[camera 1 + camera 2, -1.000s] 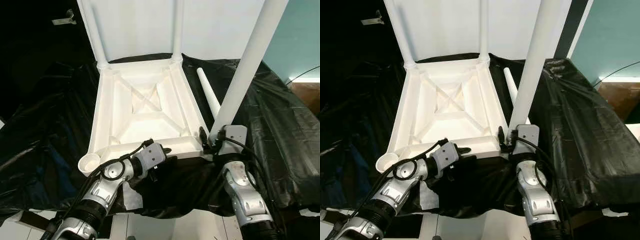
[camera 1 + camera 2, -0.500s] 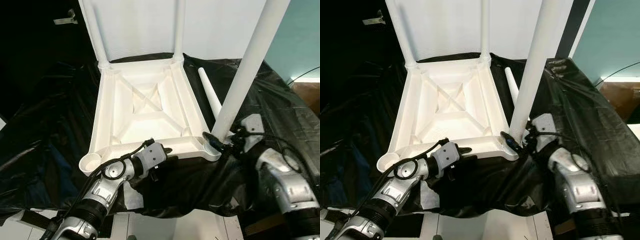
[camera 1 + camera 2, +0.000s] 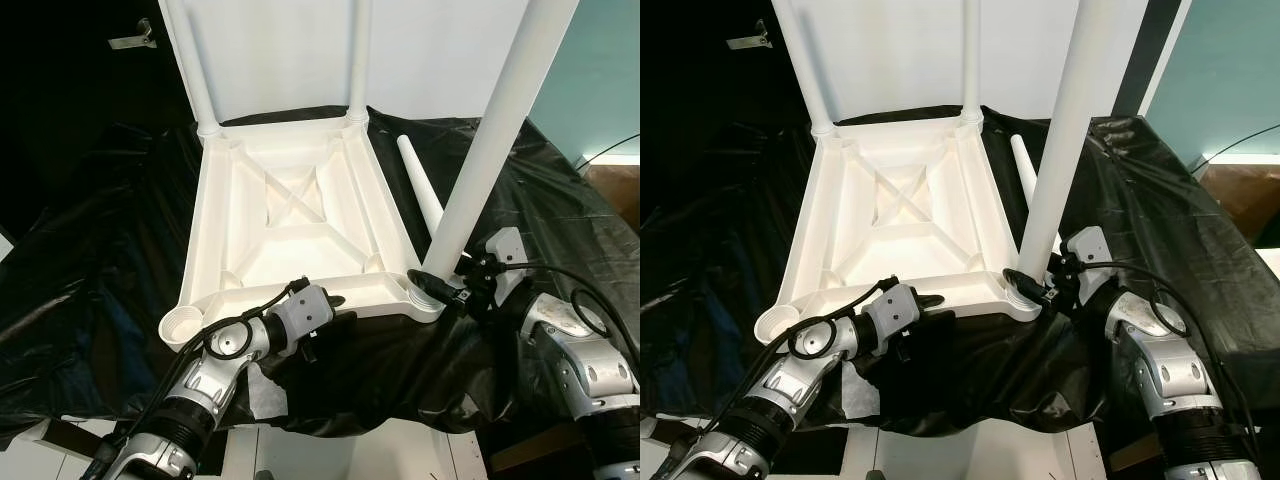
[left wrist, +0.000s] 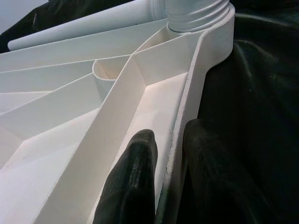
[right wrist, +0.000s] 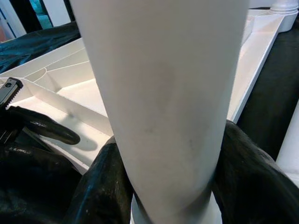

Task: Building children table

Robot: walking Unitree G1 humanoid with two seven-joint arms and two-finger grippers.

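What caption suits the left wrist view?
Left gripper pinching the rim of the upturned white plastic table top on black plastic sheeting.

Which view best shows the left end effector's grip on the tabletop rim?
Left wrist view: the left end effector straddles the upturned tabletop rim, a finger either side. Eye views show its housing, fingertips showing past it.

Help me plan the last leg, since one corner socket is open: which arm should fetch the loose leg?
Right, probably. The loose leg lies on the black sheet just beyond the right gripper, which grips the third leg. The left gripper pinches the tabletop's rim, steadying it, between the open socket and the third leg.
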